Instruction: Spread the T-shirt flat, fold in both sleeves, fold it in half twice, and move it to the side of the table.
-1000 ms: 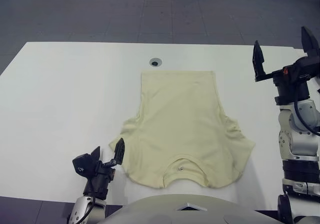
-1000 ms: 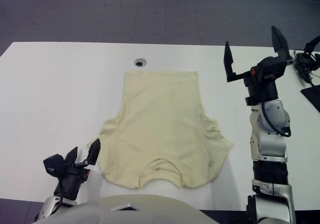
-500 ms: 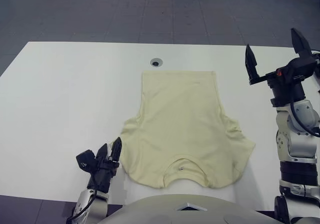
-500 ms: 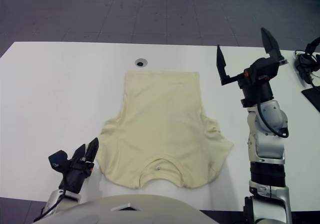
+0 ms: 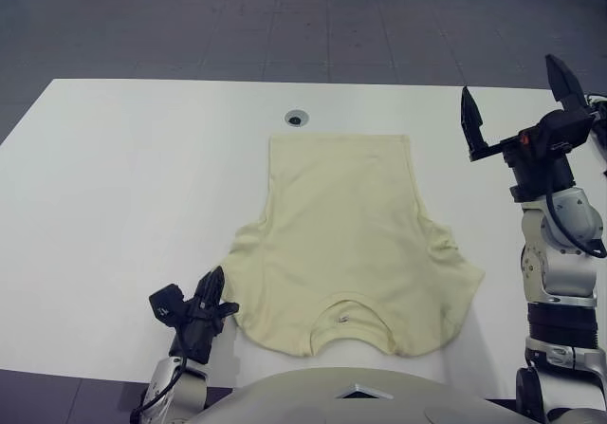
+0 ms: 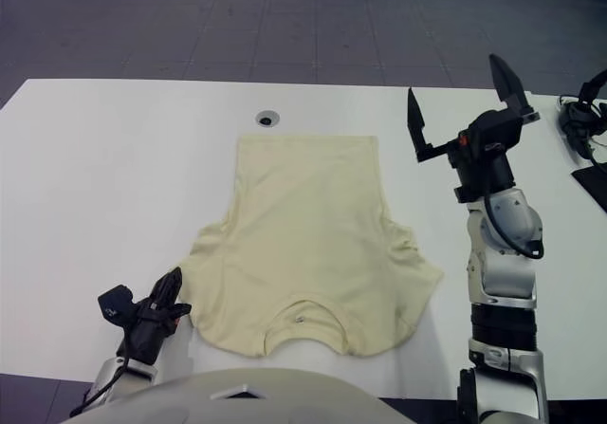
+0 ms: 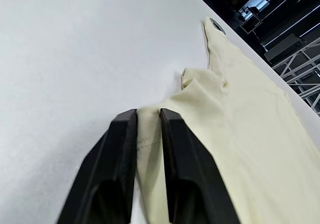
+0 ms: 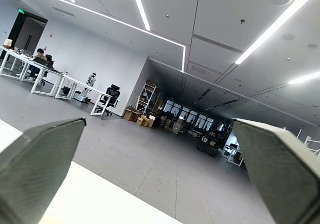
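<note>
A pale yellow T-shirt lies on the white table, collar toward me and hem at the far end. Both sleeves stick out at its sides. My left gripper rests low on the table at the near left, shut on the edge of the left sleeve. In the left wrist view a strip of fabric is pinched between the two black fingers. My right gripper is held up above the table's right side, to the right of the shirt. It is open wide, with its fingers pointing upward.
A round cable hole sits in the table just beyond the shirt's hem. Black cables and a dark object lie at the far right edge. Bare table stretches to the left of the shirt and beyond it.
My left gripper has slid right to the left sleeve and its fingers have shut on the sleeve's edge. The raised right gripper has drifted a little toward the shirt.
</note>
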Controlling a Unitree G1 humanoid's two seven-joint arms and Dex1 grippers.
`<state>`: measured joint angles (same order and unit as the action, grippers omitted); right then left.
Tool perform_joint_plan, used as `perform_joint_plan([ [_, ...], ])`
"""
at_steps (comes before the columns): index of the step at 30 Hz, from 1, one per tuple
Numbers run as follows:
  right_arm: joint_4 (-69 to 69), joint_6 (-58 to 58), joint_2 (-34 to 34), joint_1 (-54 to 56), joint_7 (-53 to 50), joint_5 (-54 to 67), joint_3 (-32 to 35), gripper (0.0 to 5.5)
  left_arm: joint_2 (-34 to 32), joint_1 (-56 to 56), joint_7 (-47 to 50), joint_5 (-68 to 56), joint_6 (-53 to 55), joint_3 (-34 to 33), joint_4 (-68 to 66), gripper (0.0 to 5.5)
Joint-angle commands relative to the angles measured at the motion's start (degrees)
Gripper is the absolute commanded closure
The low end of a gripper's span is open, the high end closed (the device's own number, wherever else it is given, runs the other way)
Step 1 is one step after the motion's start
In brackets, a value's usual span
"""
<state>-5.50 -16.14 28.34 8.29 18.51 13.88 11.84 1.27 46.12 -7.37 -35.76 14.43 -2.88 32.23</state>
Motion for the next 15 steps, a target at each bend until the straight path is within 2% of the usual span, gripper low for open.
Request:
perform_joint_plan([
  [1,0.8,-0.7,-0.6,0.1,0.8,-0.4,0.8,0.1,-0.2,0.5,0.6,0.9,1.0,0.2,-1.0,5.43],
  [8,0.9,-1.2,-1.5,-0.1,1.0,-1.1,0.7,0.1,-1.0,0.4,-0.9,3.2,-1.4,1.3,1.1,5.47],
  [15,1.3,-2.0,-2.6,-0.6,0.9,-1.7,1.0,0.1,-5.1,-1.4,-3.0,13.6,-6.3,5.3,5.7,5.47],
])
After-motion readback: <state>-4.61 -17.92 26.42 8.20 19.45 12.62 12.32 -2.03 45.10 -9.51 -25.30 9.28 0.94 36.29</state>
